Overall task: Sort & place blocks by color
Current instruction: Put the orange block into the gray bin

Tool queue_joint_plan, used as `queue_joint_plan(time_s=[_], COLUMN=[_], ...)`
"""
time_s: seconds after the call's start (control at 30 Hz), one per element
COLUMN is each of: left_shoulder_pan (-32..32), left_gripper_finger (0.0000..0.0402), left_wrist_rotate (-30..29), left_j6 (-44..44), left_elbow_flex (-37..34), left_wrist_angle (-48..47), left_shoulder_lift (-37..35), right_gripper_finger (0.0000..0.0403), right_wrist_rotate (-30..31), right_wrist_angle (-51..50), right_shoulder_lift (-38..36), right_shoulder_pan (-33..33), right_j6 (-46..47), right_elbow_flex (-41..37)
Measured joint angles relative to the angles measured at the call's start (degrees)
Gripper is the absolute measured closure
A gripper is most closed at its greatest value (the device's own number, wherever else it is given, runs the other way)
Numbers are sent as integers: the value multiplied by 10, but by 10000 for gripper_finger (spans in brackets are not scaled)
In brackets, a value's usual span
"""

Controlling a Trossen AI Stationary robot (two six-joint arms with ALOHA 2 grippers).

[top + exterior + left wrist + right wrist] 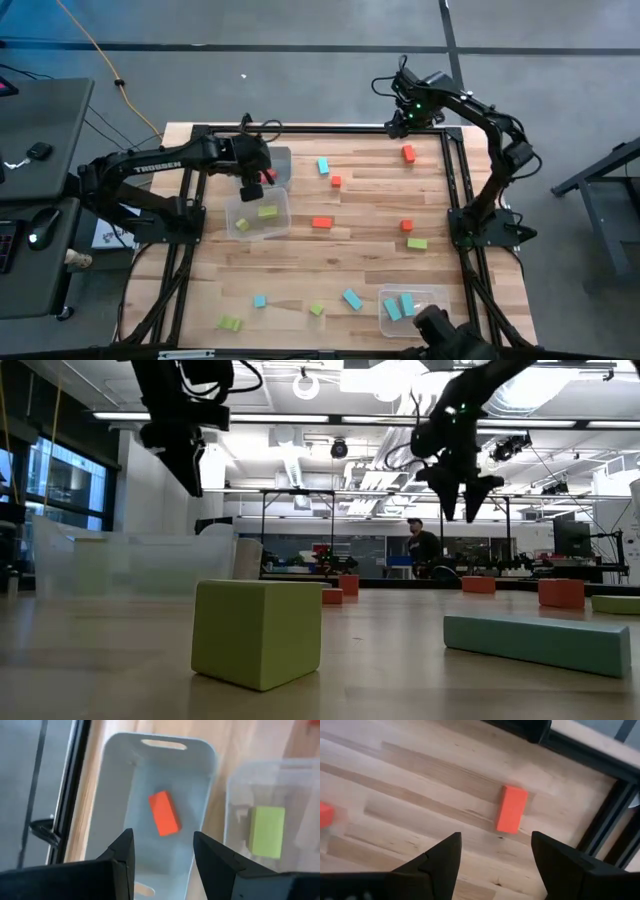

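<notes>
My left gripper point(164, 855) hangs open over the grey tub point(277, 160) at the far left, nothing between its fingers. A red block point(164, 813) lies flat on that tub's floor below it. Lime green blocks point(266, 212) lie in the tub point(258, 228) beside it. My right gripper point(496, 855) stands open in the air near the far right corner, pointing down. A red bar point(511, 809) lies flat on the wood just beyond its fingertips. The low view shows both grippers, left point(190, 460) and right point(460, 495), well above the table.
Loose blocks lie about the table: teal point(323, 166), red point(336, 181), red point(321, 222), red point(406, 226), green point(417, 243), several more along the near edge. A third tub point(432, 294) at the near right holds teal blocks point(399, 306). A black frame rail point(452, 170) runs along the right side.
</notes>
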Motion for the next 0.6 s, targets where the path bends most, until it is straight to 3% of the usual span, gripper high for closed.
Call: queue_joint_plan(time_s=[0.13, 0.3, 0.6], left_shoulder_pan=[16, 34, 62], left_gripper_finger=[268, 268, 268], left_wrist_rotate=[0, 21, 29], left_j6=[-43, -49, -64], left_elbow_flex=[0, 0, 0], left_wrist_angle=[23, 49, 58], left_shoulder_lift=[-13, -28, -33], right_gripper_finger=[171, 171, 171], right_wrist_rotate=[-6, 6, -12], right_wrist_angle=[-9, 6, 119], right_shoulder_lift=[36, 52, 47], right_shoulder_pan=[-13, -27, -32], right_j6=[8, -11, -7], right_elbow_flex=[-4, -70, -165])
